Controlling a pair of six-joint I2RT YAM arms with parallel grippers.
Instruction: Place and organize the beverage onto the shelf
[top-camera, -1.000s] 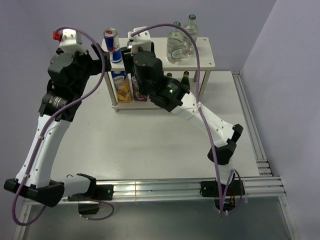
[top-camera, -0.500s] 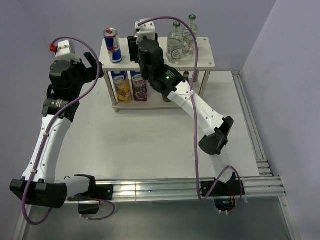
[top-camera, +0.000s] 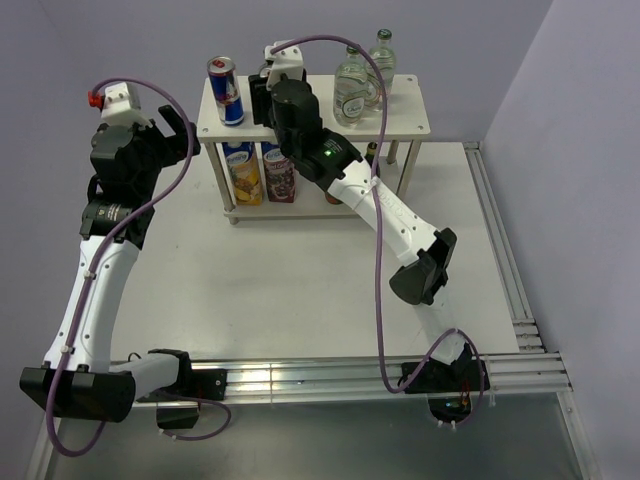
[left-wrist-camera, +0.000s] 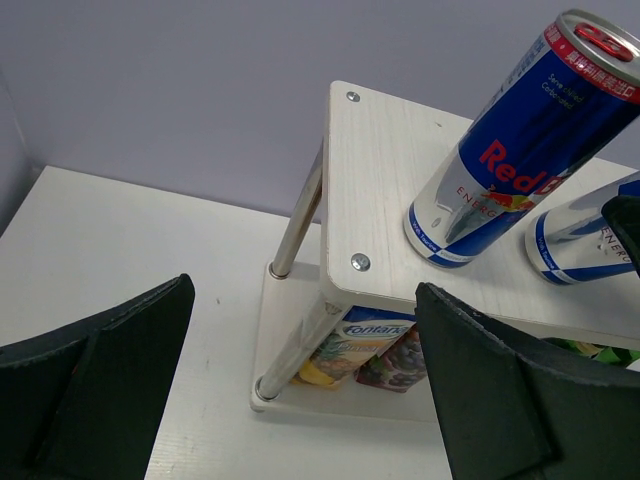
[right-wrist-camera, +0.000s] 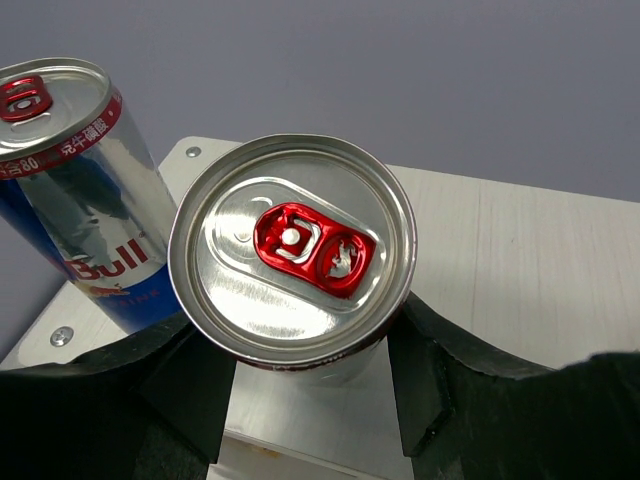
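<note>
The shelf (top-camera: 412, 118) stands at the back of the table. One blue-and-silver can (top-camera: 226, 90) stands at the left end of its top board (left-wrist-camera: 380, 190). My right gripper (top-camera: 263, 102) is shut on the second can (right-wrist-camera: 293, 255), held upright just right of the first can (right-wrist-camera: 70, 180), at or just above the top board (right-wrist-camera: 510, 270). My left gripper (top-camera: 178, 135) is open and empty, left of the shelf's corner; both cans show past it (left-wrist-camera: 515, 140) (left-wrist-camera: 585, 240). Two clear bottles (top-camera: 352, 88) (top-camera: 382, 58) stand on the top board's right. A dark green bottle (top-camera: 372, 152) shows on the lower tier behind my right arm; the other is hidden.
Two juice cartons (top-camera: 243, 172) (top-camera: 278, 174) stand on the lower board at the left, also seen in the left wrist view (left-wrist-camera: 345, 345). A metal leg (left-wrist-camera: 298, 215) holds the shelf's near left corner. Grey walls close the back and right. A rail runs along the table's right edge (top-camera: 510, 290).
My left gripper has drawn back to the left, away from the first can. My right arm has stretched farther back, carrying the second can over the top board beside the first.
</note>
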